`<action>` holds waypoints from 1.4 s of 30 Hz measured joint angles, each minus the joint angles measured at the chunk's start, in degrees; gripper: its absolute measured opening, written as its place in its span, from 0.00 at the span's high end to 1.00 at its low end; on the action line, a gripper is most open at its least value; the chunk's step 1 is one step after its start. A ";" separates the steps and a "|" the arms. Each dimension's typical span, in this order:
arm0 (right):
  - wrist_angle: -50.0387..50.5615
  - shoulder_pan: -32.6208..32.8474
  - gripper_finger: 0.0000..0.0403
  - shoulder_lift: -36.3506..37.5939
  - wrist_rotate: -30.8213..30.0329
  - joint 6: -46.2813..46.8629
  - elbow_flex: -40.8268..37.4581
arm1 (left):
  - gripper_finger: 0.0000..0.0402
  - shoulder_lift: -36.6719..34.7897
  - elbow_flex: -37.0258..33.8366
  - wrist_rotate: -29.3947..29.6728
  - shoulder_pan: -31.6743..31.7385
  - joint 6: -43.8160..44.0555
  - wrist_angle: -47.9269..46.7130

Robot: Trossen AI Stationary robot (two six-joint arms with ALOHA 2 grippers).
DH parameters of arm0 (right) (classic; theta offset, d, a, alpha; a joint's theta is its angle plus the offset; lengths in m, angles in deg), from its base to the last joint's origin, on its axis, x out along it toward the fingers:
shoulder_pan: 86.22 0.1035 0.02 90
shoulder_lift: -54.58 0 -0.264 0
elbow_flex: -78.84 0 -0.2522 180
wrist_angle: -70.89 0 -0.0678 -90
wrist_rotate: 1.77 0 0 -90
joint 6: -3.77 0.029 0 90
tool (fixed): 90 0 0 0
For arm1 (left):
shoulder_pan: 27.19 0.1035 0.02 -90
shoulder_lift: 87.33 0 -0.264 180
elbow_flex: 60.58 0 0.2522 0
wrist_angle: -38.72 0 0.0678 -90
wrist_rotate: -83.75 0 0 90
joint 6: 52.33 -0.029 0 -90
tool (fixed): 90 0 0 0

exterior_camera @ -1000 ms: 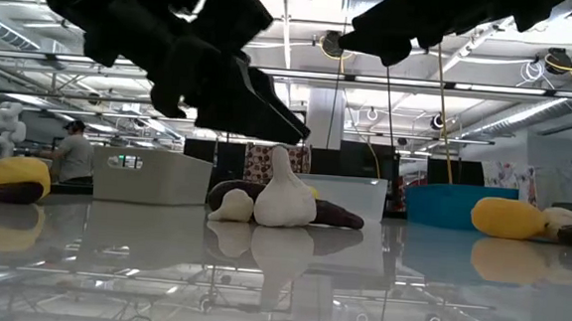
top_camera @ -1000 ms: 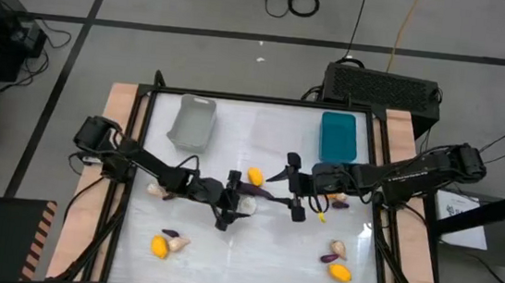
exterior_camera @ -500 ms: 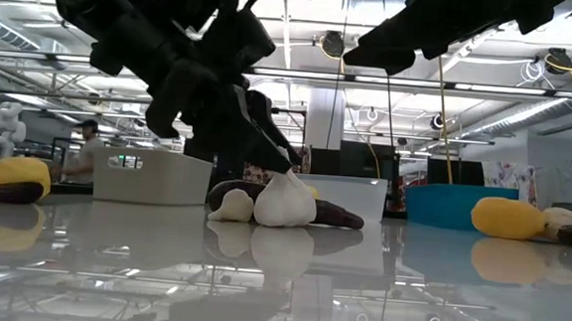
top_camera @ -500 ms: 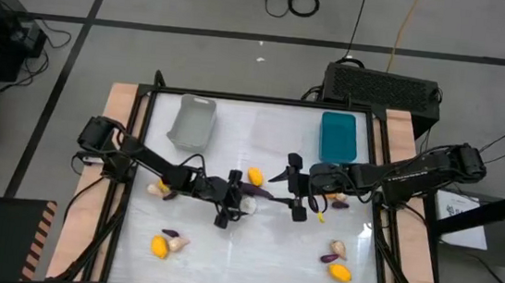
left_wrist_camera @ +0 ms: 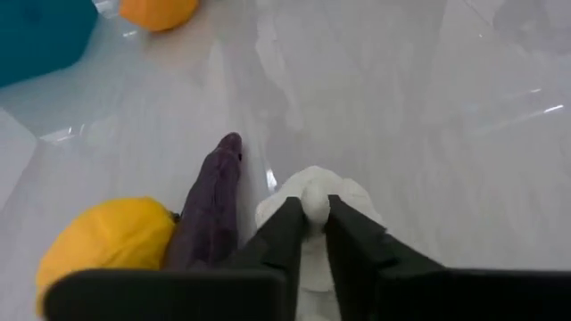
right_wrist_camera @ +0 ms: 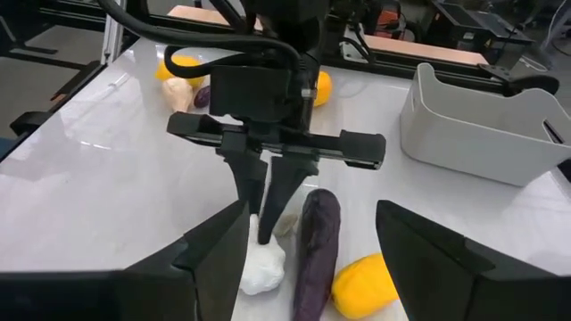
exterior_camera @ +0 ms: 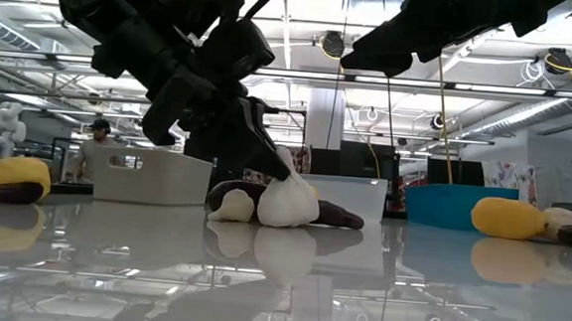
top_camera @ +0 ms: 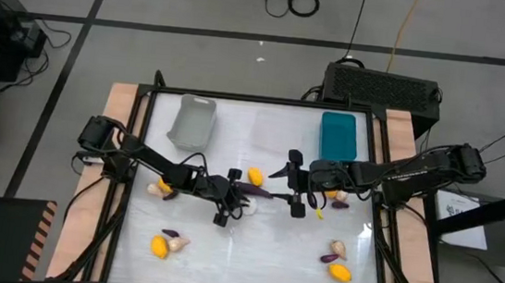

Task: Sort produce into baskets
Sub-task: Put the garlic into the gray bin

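Over the last second I've brought my left gripper [left_wrist_camera: 314, 234] from wide open to pinched narrow on the stem of the white garlic [left_wrist_camera: 314, 189], so 1 piece looks ready to lift toward the 3 baskets. My right gripper [top_camera: 294, 183] waits part open just beside the garlic, which is pale, bulbous and touches the purple eggplant [left_wrist_camera: 207, 209].

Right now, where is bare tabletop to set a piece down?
Free: the near strip between the yellow fruit at left and the purple piece at right. Crowded: mid-table, where the left gripper pinches the white garlic bulb beside the dark purple eggplant.
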 joint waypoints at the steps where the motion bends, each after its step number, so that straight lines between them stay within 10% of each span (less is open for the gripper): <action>1: 0.00 -0.05 0.41 0.00 0.02 0.00 0.00 | 0.93 0.00 0.00 0.00 0.00 -0.19 0.12; 10: 0.20 -0.04 0.41 0.00 0.04 0.02 0.00 | 0.97 -8.15 -0.07 1.53 0.16 -2.78 -4.48; 27: -0.28 -0.06 0.41 0.00 0.07 -0.17 -0.02 | 0.96 -35.29 -0.04 32.12 14.67 -2.84 -40.10; 42: -0.20 -1.53 0.41 0.00 0.11 -0.11 -0.02 | 0.95 -36.39 -3.06 21.88 37.21 5.60 -46.47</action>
